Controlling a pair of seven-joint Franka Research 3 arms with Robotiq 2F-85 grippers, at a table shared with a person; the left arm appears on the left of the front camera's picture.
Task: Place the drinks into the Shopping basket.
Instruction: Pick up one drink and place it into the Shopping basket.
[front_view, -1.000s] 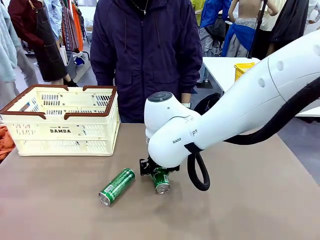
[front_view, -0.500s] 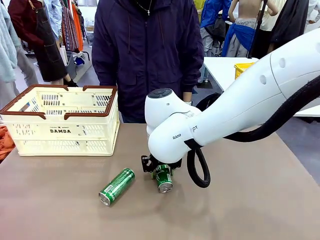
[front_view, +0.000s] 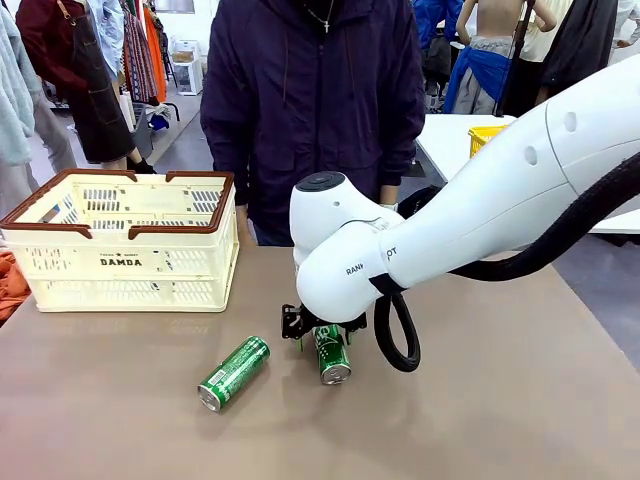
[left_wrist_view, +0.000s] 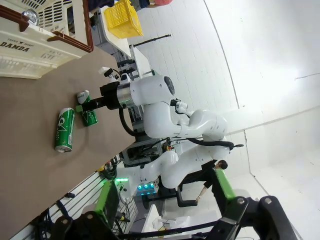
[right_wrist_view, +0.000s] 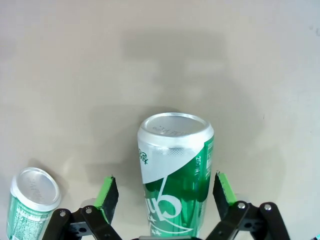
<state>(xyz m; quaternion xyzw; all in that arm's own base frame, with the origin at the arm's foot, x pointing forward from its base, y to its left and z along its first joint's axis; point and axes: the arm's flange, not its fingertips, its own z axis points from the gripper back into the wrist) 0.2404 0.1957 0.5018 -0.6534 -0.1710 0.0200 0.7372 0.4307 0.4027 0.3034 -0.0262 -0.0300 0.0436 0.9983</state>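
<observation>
Front view: right gripper (front_view: 322, 328) low over green can (front_view: 333, 358) lying on desk (front_view: 500, 400); Shopping basket (front_view: 120, 262) at 10 o'clock.
Left wrist view: left gripper (left_wrist_view: 165, 200) jaws apart, empty.
Right wrist view: jaws apart, straddling can; I'd centre first, then clamp mid-body.

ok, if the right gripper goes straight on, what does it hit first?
Probably the table: the open fingers straddle a lying can, gaps either side. Depth unclear; the can may touch the palm first.
</observation>
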